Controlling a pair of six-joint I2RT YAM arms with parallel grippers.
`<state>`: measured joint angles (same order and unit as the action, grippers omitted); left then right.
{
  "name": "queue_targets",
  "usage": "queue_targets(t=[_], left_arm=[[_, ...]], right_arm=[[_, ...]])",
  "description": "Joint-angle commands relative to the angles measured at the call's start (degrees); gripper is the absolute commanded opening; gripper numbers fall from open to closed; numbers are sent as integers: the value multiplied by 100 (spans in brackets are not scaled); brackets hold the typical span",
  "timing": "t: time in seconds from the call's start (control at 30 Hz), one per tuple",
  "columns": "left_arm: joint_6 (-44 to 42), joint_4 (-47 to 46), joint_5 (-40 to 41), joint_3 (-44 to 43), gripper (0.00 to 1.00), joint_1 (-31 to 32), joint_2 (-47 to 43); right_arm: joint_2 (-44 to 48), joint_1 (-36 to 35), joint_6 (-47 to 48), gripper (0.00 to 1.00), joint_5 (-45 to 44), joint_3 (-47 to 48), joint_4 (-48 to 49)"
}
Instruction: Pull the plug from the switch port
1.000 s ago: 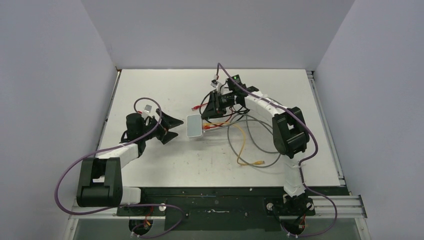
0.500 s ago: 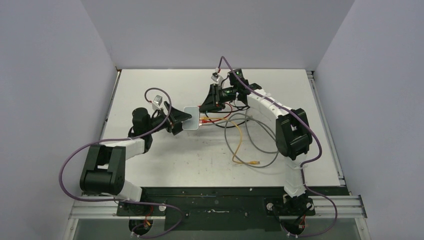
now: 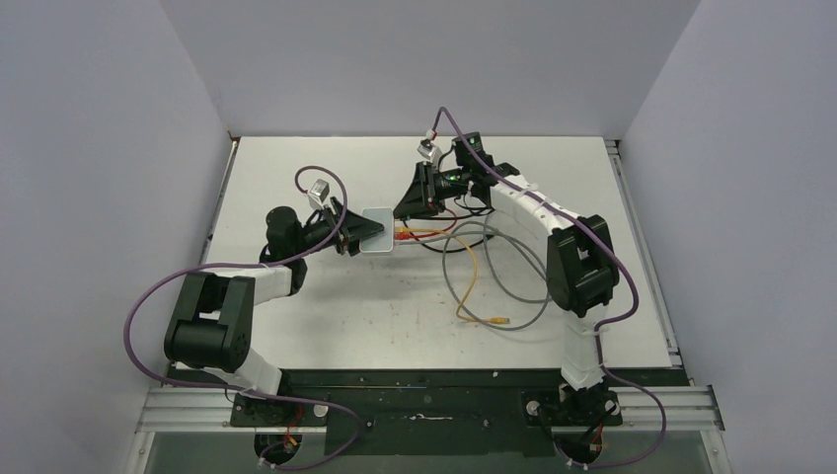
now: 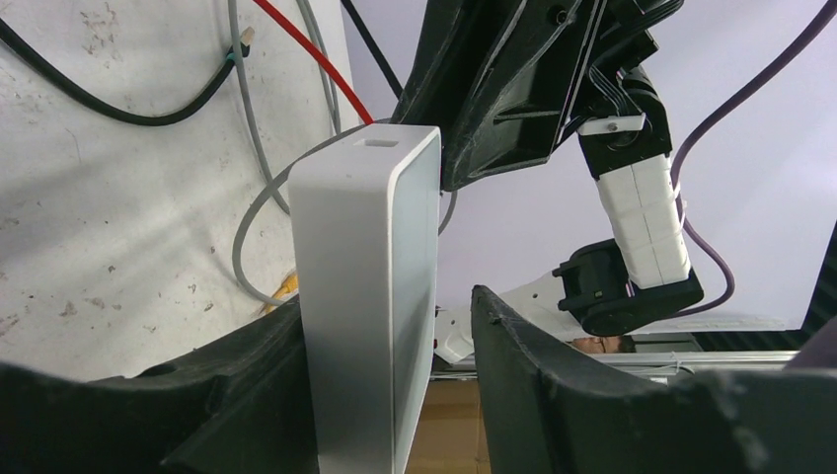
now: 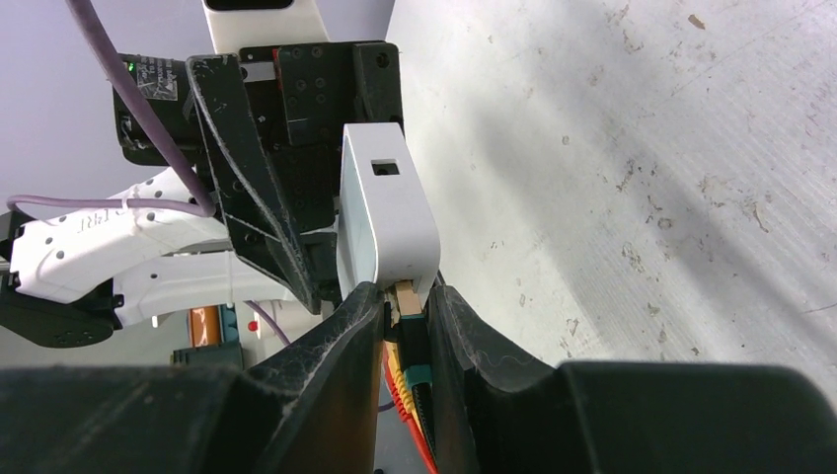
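The pale grey-white switch (image 3: 378, 232) is held in the air over mid-table; its port side faces right, with several cables plugged in. My right gripper (image 3: 403, 217) is shut on a teal-booted plug (image 5: 411, 326) seated in the narrow edge of the switch (image 5: 390, 212). My left gripper (image 3: 363, 230) straddles the opposite end of the switch (image 4: 365, 296). Its left finger touches the box, while a gap shows between the box and the right finger (image 4: 513, 365). The port itself is hidden behind the plug and fingers.
Red (image 3: 419, 235), yellow (image 3: 474, 276) and grey (image 3: 513, 286) cables trail from the switch over the table right of centre. The yellow cable's loose end (image 3: 498, 320) lies toward the front. Walls close in the table on three sides.
My left gripper has moved right to the switch and its jaws have narrowed around it. The switch shifted slightly back and left. The right gripper kept its grip on the plug.
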<state>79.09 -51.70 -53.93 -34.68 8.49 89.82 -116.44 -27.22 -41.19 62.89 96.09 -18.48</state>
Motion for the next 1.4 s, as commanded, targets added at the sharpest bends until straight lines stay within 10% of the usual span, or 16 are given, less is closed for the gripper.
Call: queue_targets(t=[0.0, 0.4, 0.77, 1.37], left_arm=[[4, -414, -131, -244, 47, 21, -107], [-1177, 1446, 11, -788, 6, 197, -421], [-3669, 5554, 951, -2263, 0, 177, -1139], [-4839, 7894, 2629, -3994, 0, -196, -1848]], right_arm=[[482, -7, -16, 15, 103, 92, 310], [555, 11, 199, 37, -116, 124, 154], [1005, 141, 718, 99, -796, 281, -190], [1994, 501, 596, 90, -1291, -349, 538]])
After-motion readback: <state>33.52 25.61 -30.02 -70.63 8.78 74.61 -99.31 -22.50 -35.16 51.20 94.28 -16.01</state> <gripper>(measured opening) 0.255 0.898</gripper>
